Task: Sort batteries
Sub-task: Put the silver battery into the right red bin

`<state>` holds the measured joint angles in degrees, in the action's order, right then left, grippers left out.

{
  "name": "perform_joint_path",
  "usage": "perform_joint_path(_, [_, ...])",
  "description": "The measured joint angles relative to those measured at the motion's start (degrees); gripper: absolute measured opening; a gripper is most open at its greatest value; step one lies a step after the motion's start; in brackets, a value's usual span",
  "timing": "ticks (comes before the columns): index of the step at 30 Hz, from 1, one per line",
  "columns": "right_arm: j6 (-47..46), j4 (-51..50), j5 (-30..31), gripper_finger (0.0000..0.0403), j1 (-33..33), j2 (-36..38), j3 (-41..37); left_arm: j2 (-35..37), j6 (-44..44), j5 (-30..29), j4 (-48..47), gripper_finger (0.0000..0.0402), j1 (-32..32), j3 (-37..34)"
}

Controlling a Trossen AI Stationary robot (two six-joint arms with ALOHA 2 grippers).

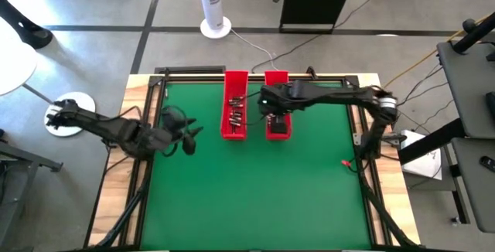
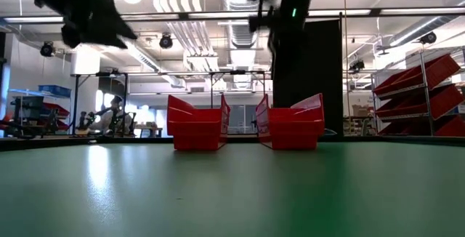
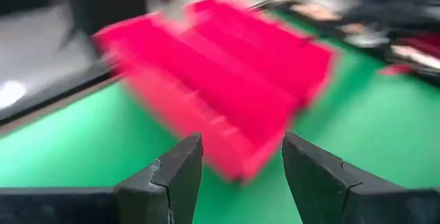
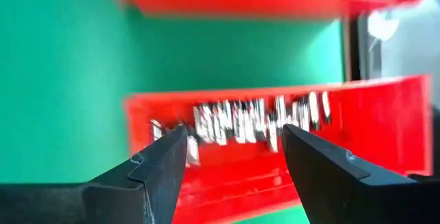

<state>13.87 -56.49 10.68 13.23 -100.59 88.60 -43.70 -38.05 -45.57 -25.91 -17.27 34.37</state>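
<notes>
A green mat covers the desk (image 1: pixel 255 198), framed by pale wood and a dark rail. Beyond the far edge lie a grey floor, a white tower fan (image 1: pixel 213 5) and a black cabinet (image 1: pixel 313 1); the low view shows a workshop with red shelf bins (image 2: pixel 421 95) at the right.

Two long red trays stand side by side at the far middle of the desk, apart from each other. The left tray (image 1: pixel 234 105) holds batteries (image 1: pixel 236 110), a loose cluster of small silvery cylinders. The right tray (image 1: pixel 277 127) holds batteries too, in a dense row, though the arm covers most of it from above.

The right end effector (image 4: pixel 234 148) hangs above the trays with its fingers spread wide and nothing between them; its wrist view looks down past them onto the batteries (image 4: pixel 254 121). The left end effector (image 3: pixel 240 159) hovers over the left part of the mat, fingers parted, empty, facing the trays and clear of them.

The near half of the mat is open green surface out to the rail.
</notes>
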Motion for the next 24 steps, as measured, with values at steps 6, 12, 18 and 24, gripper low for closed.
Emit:
perform_joint_path(6, [-4.96, 3.24, -0.04, 0.0229, -7.07, 10.32, -0.04, -1.66, -20.07, 0.33, -18.75, 0.0180, 15.42, 2.52])
perform_joint_path(12, [-9.76, 5.38, -0.10, 0.0223, -15.66, 16.17, -0.15, -5.72, -21.58, 11.29, -19.87, 0.0180, 33.77, 0.56])
perform_joint_path(18, [-8.49, 6.28, 0.14, 0.0226, -24.87, 18.36, -0.50, -12.13, -14.52, 17.39, -17.40, 0.0180, 46.24, 2.31])
perform_joint_path(24, [-7.13, 5.77, 4.43, 0.0228, -31.32, 19.24, -1.24, -22.52, -5.42, 34.62, -17.58, 0.0175, 57.27, 11.36])
